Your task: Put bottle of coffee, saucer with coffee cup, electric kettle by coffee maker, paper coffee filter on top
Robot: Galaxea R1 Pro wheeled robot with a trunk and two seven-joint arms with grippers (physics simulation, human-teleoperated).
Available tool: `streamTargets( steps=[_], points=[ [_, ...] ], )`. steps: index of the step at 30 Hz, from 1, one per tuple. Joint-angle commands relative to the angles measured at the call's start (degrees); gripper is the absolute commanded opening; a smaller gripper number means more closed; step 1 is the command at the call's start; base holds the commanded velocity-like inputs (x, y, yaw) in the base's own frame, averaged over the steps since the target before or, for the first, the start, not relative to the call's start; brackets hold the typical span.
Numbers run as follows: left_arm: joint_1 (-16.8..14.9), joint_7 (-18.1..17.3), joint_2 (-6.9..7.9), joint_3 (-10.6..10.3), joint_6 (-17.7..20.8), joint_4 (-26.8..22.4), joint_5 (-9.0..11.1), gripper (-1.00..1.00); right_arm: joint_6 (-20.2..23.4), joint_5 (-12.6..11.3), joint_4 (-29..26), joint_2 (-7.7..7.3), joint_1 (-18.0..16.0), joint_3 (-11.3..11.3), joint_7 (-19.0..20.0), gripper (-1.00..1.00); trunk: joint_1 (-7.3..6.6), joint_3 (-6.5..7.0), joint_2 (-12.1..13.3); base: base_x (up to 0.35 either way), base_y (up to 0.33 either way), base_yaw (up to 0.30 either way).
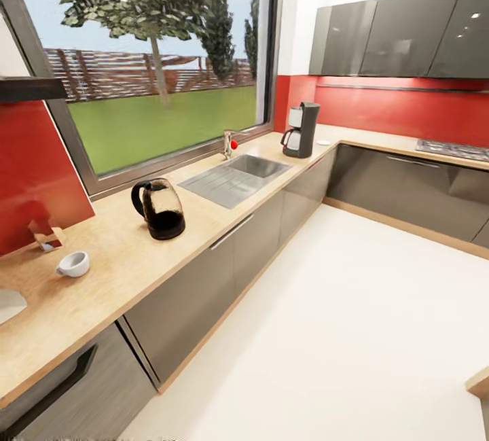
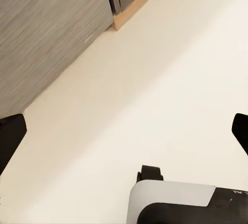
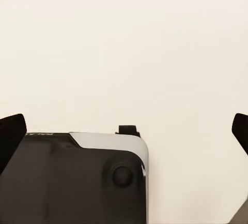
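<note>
The black coffee maker (image 1: 301,130) stands on the wooden countertop (image 1: 122,271) near the far corner, with a small flat white thing (image 1: 323,143) beside it that I cannot identify. A dark glass electric kettle (image 1: 159,208) stands on the counter left of the sink. A white coffee cup (image 1: 73,264) sits further left. A rounded white object (image 1: 8,305) is cut off by the picture's left edge. The coffee bottle is out of view. My left gripper (image 2: 124,131) and right gripper (image 3: 124,131) both hang open over the pale floor, holding nothing.
A steel sink (image 1: 234,179) with a faucet (image 1: 227,144) lies between kettle and coffee maker. A hob (image 1: 451,149) sits on the right counter run. Grey cabinets (image 1: 231,251) line the white floor (image 1: 339,332). A dark shelf edge (image 1: 27,87) juts out at upper left.
</note>
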Motion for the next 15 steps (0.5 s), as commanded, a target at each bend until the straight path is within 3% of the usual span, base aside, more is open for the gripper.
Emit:
streamTargets(
  steps=[1, 9, 15],
  points=[
    [-0.06, -0.04, -0.01, 0.12, -0.20, 0.10, 0.06, 1.00, -0.17, -0.04, 0.01, -0.01, -0.02, 0.01, -0.03, 1.00, 0.03, -0.11, -0.11, 0.023, 0.000, 0.278],
    [-0.06, -0.04, -0.08, 0.05, -0.20, 0.05, 0.06, 1.00, -0.17, -0.04, 0.01, 0.01, -0.02, 0.01, 0.00, 1.00, 0.03, -0.11, -0.11, 0.013, -0.004, 0.278],
    [-0.06, -0.04, -0.10, 0.04, -0.20, 0.08, 0.06, 1.00, -0.18, -0.04, 0.01, 0.00, -0.02, 0.01, 0.02, 1.00, 0.03, -0.11, -0.11, 0.195, -0.130, 0.278]
  ],
)
